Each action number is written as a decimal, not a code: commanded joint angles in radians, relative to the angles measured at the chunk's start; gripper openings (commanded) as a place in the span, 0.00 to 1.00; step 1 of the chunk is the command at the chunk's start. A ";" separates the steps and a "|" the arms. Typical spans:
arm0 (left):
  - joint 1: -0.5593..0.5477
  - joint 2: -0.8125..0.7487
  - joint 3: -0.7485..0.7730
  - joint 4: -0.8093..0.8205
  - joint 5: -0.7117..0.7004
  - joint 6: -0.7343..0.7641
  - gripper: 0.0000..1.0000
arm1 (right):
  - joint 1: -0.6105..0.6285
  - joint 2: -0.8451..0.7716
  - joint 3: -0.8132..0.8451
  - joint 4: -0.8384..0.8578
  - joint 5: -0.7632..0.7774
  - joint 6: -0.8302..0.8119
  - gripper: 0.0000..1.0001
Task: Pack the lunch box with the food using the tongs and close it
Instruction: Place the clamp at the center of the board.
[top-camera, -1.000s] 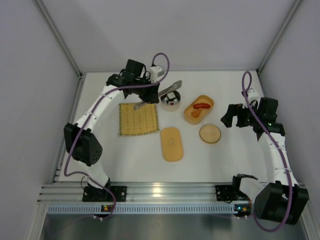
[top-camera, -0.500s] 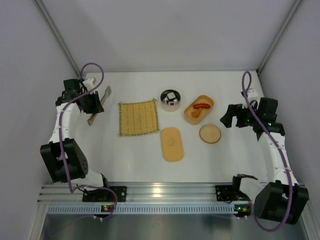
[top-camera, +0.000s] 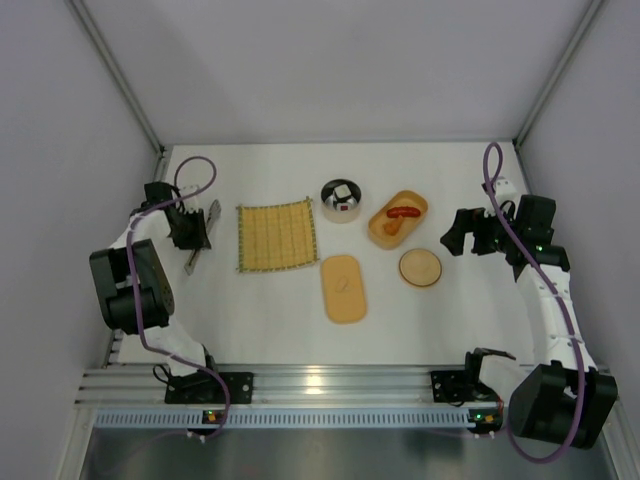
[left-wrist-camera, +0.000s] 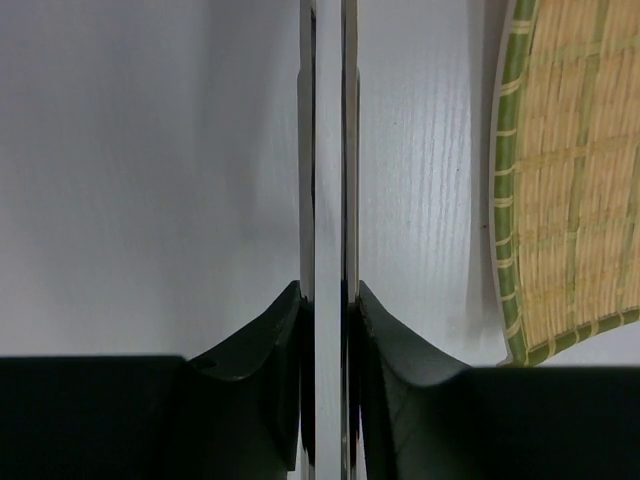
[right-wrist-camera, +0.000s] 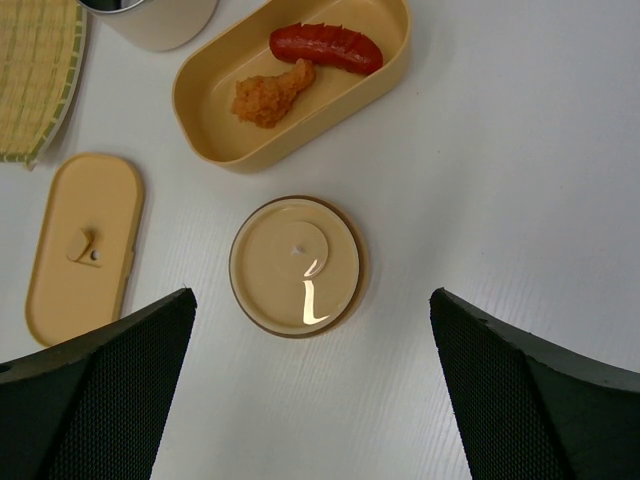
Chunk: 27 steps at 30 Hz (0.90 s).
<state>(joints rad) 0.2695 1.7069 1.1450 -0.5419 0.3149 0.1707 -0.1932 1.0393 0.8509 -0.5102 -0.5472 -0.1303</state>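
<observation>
Left gripper (top-camera: 190, 232) is at the far left of the table (top-camera: 270, 330), clamped narrow on the tongs (top-camera: 192, 260); in the left wrist view the black fingers (left-wrist-camera: 265, 335) press both silver arms of the tongs (left-wrist-camera: 325, 150) from either side, the arms close together with only a thin gap between them; the tongs run away from the camera over the white table, just left of the woven mat (left-wrist-camera: 570, 180), not touching it; cannot tell if the tong tips rest on the table; right gripper (top-camera: 452, 235) hangs at the right side with claw spread wide, holding nothing; in the right wrist view its two fingers (right-wrist-camera: 100, 390) stand far apart above the round tan lid (right-wrist-camera: 295, 265); lunch box (right-wrist-camera: 290, 85) sits open right of centre, beyond the round lid, with a red sausage (right-wrist-camera: 325, 47) and an orange fried piece (right-wrist-camera: 272, 95) inside, side by side; its flat oblong lid (top-camera: 344, 288) lies on the table apart from the box, nearer the arms, just off the mat's near right corner; steel bowl (top-camera: 341, 200) stands between mat and lunch box, holding a black-and-white food piece (top-camera: 343, 197) with a red mark
</observation>
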 joint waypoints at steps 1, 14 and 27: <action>0.002 0.019 -0.039 0.065 0.010 0.026 0.30 | -0.017 -0.002 0.020 0.036 -0.017 -0.015 0.99; 0.000 -0.050 -0.136 -0.021 0.033 0.122 0.48 | -0.017 -0.010 0.019 0.038 -0.030 -0.012 1.00; 0.000 -0.118 0.073 -0.242 0.131 0.135 0.62 | -0.017 -0.022 0.017 0.035 -0.039 -0.014 1.00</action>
<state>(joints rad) 0.2695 1.6405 1.1534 -0.7067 0.3824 0.2852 -0.1932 1.0389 0.8513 -0.5102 -0.5545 -0.1371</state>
